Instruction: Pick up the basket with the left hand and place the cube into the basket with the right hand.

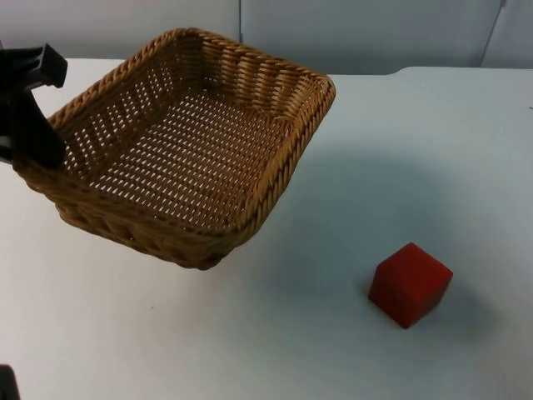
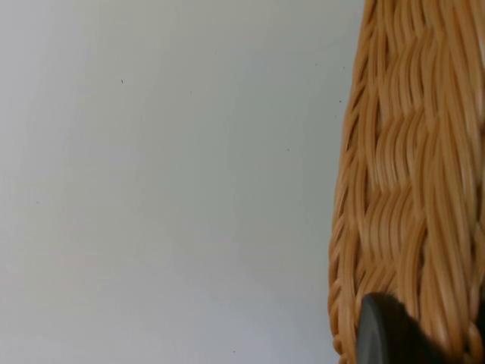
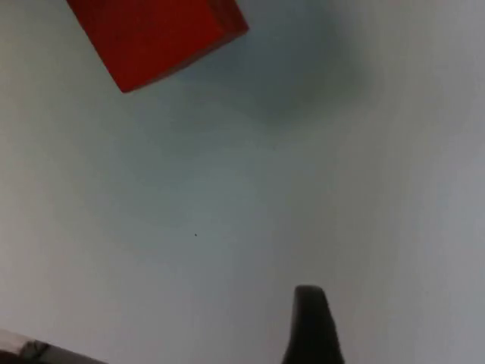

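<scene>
The left gripper (image 1: 33,137) is clamped on the rim of the wicker basket (image 1: 187,150) at the basket's nine o'clock side, one black finger lying down the inside of the wall. The basket hangs tilted: its gripped edge and far corner ride high, its near corner at about six o'clock dips toward the white table (image 1: 433,150), and a soft shadow spreads on the table to its three o'clock. In the left wrist view a dark fingertip (image 2: 386,334) presses against the woven outer wall of the basket (image 2: 409,189), with bare table (image 2: 167,182) beside it.

The red cube (image 1: 410,284) sits on the table well apart from the basket, at about four o'clock from it, resting flat with one corner turned toward the camera. In the right wrist view the cube (image 3: 155,34) lies on the table (image 3: 250,197) some way ahead of one black fingertip (image 3: 311,322) of the right gripper, not touching it. Whether that gripper is spread or closed cannot be told.
</scene>
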Motion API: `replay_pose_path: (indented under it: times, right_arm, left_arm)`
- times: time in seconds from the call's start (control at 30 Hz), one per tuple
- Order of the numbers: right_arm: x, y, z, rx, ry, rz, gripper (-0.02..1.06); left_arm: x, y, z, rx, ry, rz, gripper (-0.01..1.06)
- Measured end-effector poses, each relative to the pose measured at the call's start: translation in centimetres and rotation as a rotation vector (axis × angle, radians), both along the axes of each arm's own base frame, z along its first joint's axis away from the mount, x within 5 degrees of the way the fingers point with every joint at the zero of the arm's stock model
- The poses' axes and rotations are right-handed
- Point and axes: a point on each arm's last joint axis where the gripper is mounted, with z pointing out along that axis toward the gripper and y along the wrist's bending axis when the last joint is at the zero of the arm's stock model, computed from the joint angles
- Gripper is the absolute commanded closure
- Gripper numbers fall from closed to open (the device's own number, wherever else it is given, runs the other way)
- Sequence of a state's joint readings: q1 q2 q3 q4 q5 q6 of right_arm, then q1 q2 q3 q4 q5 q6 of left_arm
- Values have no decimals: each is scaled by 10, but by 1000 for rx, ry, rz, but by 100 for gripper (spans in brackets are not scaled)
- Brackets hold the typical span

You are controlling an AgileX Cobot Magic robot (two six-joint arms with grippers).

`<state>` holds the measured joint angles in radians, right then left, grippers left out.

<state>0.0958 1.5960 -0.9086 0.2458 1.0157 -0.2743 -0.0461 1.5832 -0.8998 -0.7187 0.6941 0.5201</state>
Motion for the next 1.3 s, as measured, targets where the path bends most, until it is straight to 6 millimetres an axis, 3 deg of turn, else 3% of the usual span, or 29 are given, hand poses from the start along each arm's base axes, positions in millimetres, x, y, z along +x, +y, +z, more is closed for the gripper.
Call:
replay_pose_path:
  times: [0.07,0.17,0.23,0.33,0.37,0.5,0.97,1.1,1.23,1.3]
  right_arm:
    - [12,20,-6,-23,-3,92,48]
    - [22,54,0,-61,-108,242,48]
    - [25,64,5,-70,-155,286,48]
    - [25,104,19,-72,-279,430,45]
    - [25,104,19,-72,-279,430,43]
    - [18,136,24,-60,-321,525,36]
    - [21,138,9,-138,-284,466,36]
    - [24,138,-3,-163,-254,467,37]
    - [29,139,-34,-208,-172,471,37]
    - [29,140,-38,-212,-162,470,37]
  left_arm:
    - [0,0,0,2,-3,2,105]
    - [1,0,0,2,-5,4,105]
    - [1,0,0,2,-5,4,105]
    - [1,0,0,1,-5,5,105]
    - [1,0,0,1,-5,5,105]
    - [1,0,0,1,-5,5,105]
    - [3,2,1,11,-29,22,105]
    - [4,2,1,14,-35,26,105]
    - [4,2,1,15,-37,27,105]
    - [4,2,1,15,-38,28,105]
